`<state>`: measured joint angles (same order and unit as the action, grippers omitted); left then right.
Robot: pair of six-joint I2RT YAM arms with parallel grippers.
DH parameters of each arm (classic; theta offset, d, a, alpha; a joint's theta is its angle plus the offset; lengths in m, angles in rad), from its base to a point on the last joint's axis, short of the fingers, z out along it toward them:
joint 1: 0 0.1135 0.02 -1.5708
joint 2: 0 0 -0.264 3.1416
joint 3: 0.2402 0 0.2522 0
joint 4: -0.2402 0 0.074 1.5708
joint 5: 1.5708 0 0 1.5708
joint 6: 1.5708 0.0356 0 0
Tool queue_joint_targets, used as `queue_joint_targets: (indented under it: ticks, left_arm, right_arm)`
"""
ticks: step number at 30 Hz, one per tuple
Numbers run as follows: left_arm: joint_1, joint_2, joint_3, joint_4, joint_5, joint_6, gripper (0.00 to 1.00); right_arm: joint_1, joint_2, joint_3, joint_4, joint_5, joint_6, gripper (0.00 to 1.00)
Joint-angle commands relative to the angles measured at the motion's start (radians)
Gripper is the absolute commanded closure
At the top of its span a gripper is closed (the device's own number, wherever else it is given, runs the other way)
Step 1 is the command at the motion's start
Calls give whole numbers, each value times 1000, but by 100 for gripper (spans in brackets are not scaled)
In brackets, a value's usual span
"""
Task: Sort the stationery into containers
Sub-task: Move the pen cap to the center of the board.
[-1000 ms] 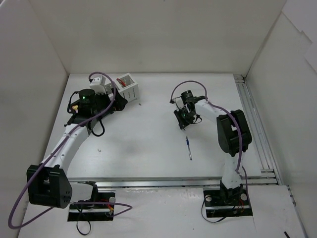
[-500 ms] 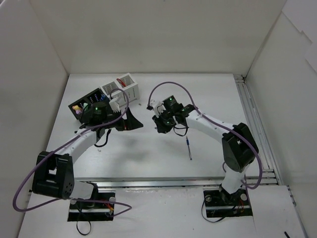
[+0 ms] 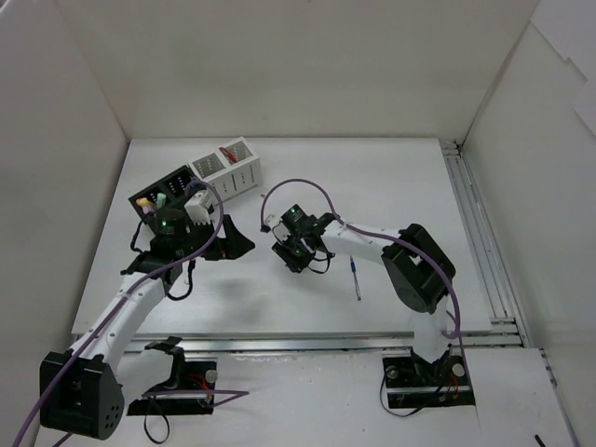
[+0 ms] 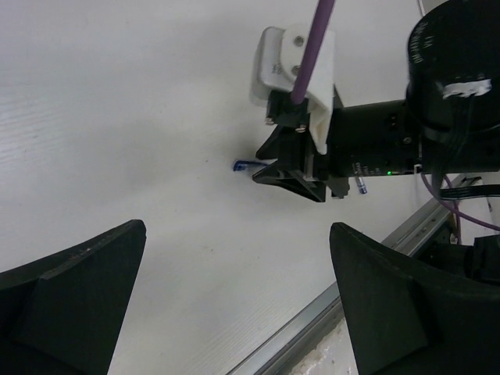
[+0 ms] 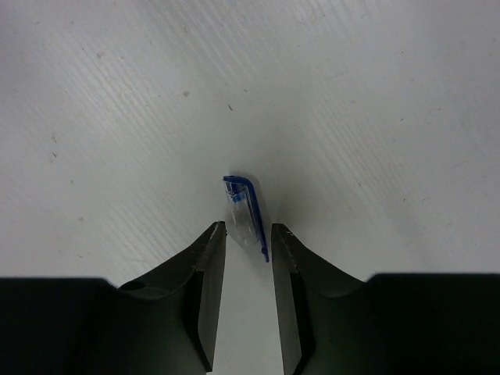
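My right gripper (image 3: 289, 251) is low over the table's middle, its jaws opening around a short clear-blue pen piece (image 5: 245, 211) with a blue clip that sticks out past the fingertips (image 5: 212, 234). The piece also shows as a blue bit in the left wrist view (image 4: 241, 165). My left gripper (image 3: 238, 244) is open and empty, facing the right gripper across bare table; its fingers (image 4: 86, 266) stand wide apart. The white mesh organiser (image 3: 229, 168) and the black organiser (image 3: 158, 196) stand at the back left. A thin blue pen (image 3: 356, 279) lies right of centre.
A metal rail (image 3: 475, 233) runs along the table's right side and another along the front edge (image 3: 279, 342). White walls enclose the table on the left, back and right. The right arm's purple cable (image 3: 298, 186) loops above its wrist.
My right gripper has moved left and nearer, away from the blue pen. My left gripper has swung from the white organiser out toward the table's middle.
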<state>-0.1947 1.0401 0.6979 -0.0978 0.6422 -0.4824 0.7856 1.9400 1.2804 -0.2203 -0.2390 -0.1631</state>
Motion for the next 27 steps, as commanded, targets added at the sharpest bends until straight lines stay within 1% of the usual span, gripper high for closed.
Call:
queue_joint_targets:
  ticks: [1,2,5,6,8,9,10,12,13,15,16,17,18,19,20,21,22,23,24,25,26,27]
  left_arm:
    - [3,-14,3,-36,-61,48,0]
    - [3,-8,3,-36,-65,54,0]
    - [3,15,18,-39,-49,109,0]
    - [3,32,38,-39,-33,148,0]
    - [3,44,81,-43,-12,207,0]
    - [-6,57,93,-39,28,240,0]
    - [-6,63,103,-23,43,328,0]
    - [-15,84,144,-8,65,395,0]
    - [-15,99,167,-2,73,453,0]
    - [-41,158,247,-13,123,522,0]
    - [-41,182,279,-41,143,553,0]
    - [-67,208,343,-58,164,609,0]
    - [-78,259,383,-107,172,639,0]
    - [-90,280,423,-130,163,665,0]
    - [-103,305,513,-152,159,718,0]
    - [-123,339,567,-175,136,744,0]
    - [-132,351,616,-210,120,760,0]
    - [-141,368,712,-215,151,801,0]
    - [-141,374,754,-229,177,839,0]
    - [-141,379,819,-233,194,873,0]
    - [-153,383,843,-238,229,943,0]
    - [-153,383,862,-253,241,981,0]
  right_arm:
    - [7,-9,30,4,46,25,72]
    - [7,-15,28,4,41,25,67]
    - [15,-42,22,-1,62,25,61]
    - [12,-52,16,-4,70,28,60]
    - [15,-91,7,-5,86,31,53]
    - [15,-110,-13,-5,90,37,51]
    - [14,-151,-21,-4,104,42,49]
    - [15,-188,-56,-1,131,66,46]
    - [9,-225,-67,-2,144,74,44]
    - [-8,-257,-110,-1,144,114,42]
    - [-37,-288,-124,-1,141,132,40]
    - [-52,-305,-142,-1,151,192,39]
    - [-71,-325,-182,4,167,207,37]
    - [-74,-372,-202,4,223,230,36]
    - [-80,-398,-228,4,266,275,35]
    - [-83,-433,-275,4,298,299,34]
    - [-83,-511,-297,4,378,330,30]
    - [-85,-551,-343,12,421,396,26]
    - [-85,-596,-370,16,452,431,10]
    - [-89,-680,-395,25,524,512,2]
    - [-89,-717,-441,35,553,554,2]
    - [-91,-775,-467,41,569,576,2]
